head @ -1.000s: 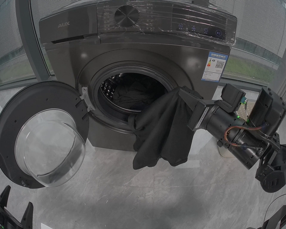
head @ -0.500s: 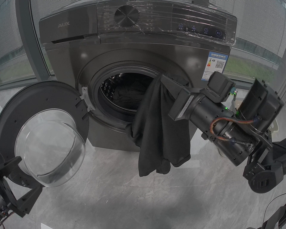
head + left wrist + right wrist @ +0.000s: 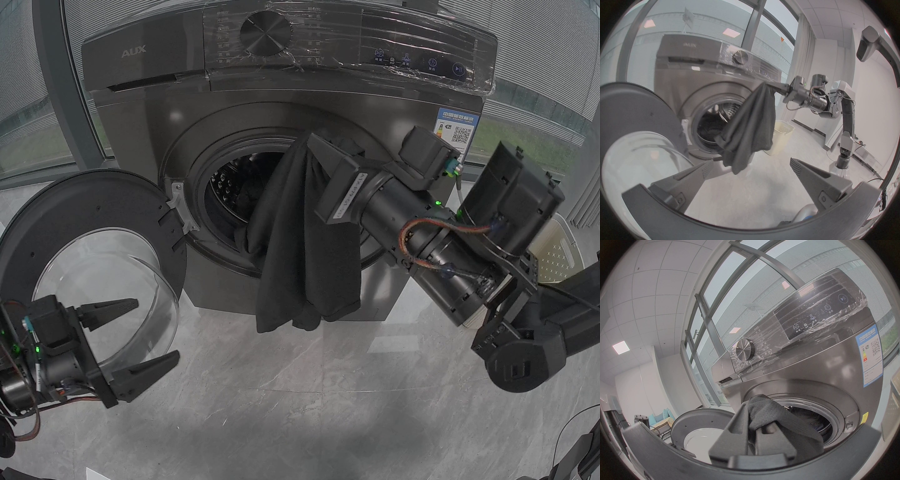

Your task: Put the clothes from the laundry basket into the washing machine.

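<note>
My right gripper (image 3: pixel 317 147), clamped on the top of a black garment (image 3: pixel 300 250), swings up and to the left across the front of the washing machine (image 3: pixel 187 119). A second ago the cloth trailed from the lower right of the drum opening (image 3: pixel 240 187); now it hangs straight down over the right half of that opening, its hem dangling below the rim, outside the machine and above the floor. My left gripper (image 3: pixel 157 330), fingers spread wide and holding nothing, has moved in at the near left and sits in front of the glass of the open door (image 3: pixel 87 212). Dark laundry (image 3: pixel 707 132) already lies in the drum, and the pale laundry basket (image 3: pixel 559 253) stands to the right of the machine, behind my right arm.

As I judge it, the lift lines the garment up with the opening but does not yet load it. The grip must go forward into the drum before letting go, or the loose hem may snag on the rim and slide back out.
</note>
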